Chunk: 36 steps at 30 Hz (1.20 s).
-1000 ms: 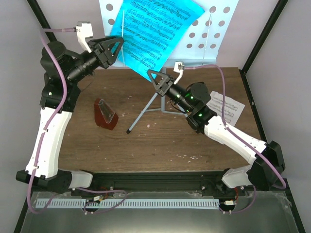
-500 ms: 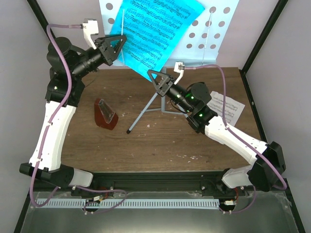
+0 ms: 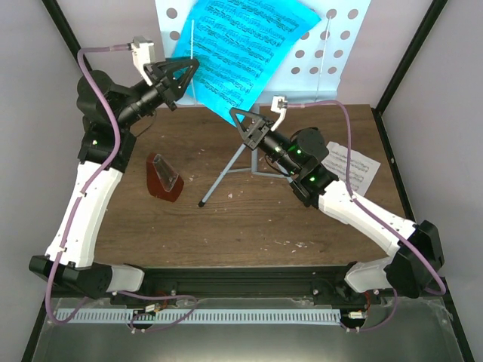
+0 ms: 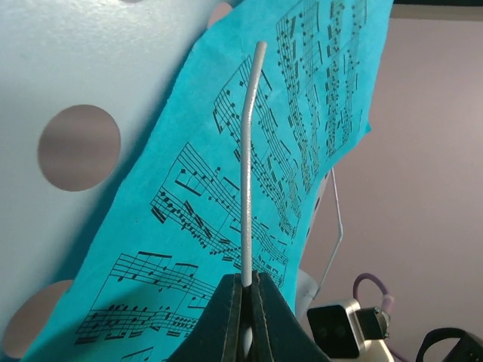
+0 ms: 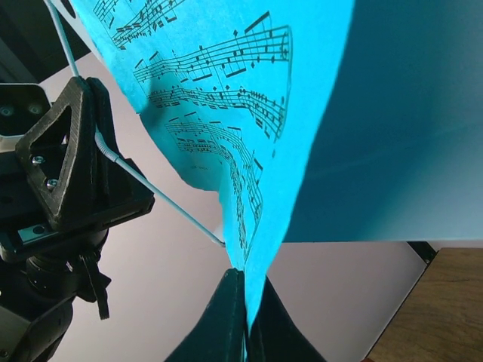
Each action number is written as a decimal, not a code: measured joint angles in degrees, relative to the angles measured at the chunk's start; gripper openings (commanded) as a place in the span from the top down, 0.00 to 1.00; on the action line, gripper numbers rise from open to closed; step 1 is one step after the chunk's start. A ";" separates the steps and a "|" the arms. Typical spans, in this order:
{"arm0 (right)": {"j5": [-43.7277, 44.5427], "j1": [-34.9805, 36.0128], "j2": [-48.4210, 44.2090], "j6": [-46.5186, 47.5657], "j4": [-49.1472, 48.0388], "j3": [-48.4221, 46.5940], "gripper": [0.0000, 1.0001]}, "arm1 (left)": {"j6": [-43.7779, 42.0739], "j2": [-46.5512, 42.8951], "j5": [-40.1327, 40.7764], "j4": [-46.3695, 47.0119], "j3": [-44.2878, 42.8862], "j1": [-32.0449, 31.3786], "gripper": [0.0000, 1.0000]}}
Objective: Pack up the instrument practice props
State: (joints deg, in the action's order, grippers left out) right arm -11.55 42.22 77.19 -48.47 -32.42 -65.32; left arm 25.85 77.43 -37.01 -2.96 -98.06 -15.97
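Observation:
The pale blue perforated music stand (image 3: 336,53) stands at the back on a thin silver tripod (image 3: 225,172). A blue sheet-music page (image 3: 241,45) leans on it. My left gripper (image 3: 193,68) is shut on the stand's thin white page-holder wire (image 4: 247,166), which lies across the blue page (image 4: 173,226). My right gripper (image 3: 234,115) is shut on the blue page's lower corner (image 5: 260,226). A white sheet-music page (image 3: 353,166) lies on the table at the right, partly under my right arm. The red-brown metronome (image 3: 164,179) with its clear cover stands on the table at the left.
The wooden table (image 3: 249,226) ends in a black rail at the near edge. Pale walls and black frame posts (image 3: 404,60) close in the back and sides. My left gripper (image 5: 68,151) and the wire show in the right wrist view.
My left arm has shifted slightly right, bringing its gripper closer against the blue page at the wire. My right arm and the page corner have not moved.

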 measured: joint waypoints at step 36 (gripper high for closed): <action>15.89 0.35 -43.85 15.17 27.34 21.94 0.99 | -3.37 -7.13 6.01 -0.11 10.78 -0.04 0.35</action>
State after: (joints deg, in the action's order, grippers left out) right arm 4.34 42.57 33.34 -33.30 -5.08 -43.38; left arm 22.48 70.30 -31.00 -3.07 -87.29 -16.01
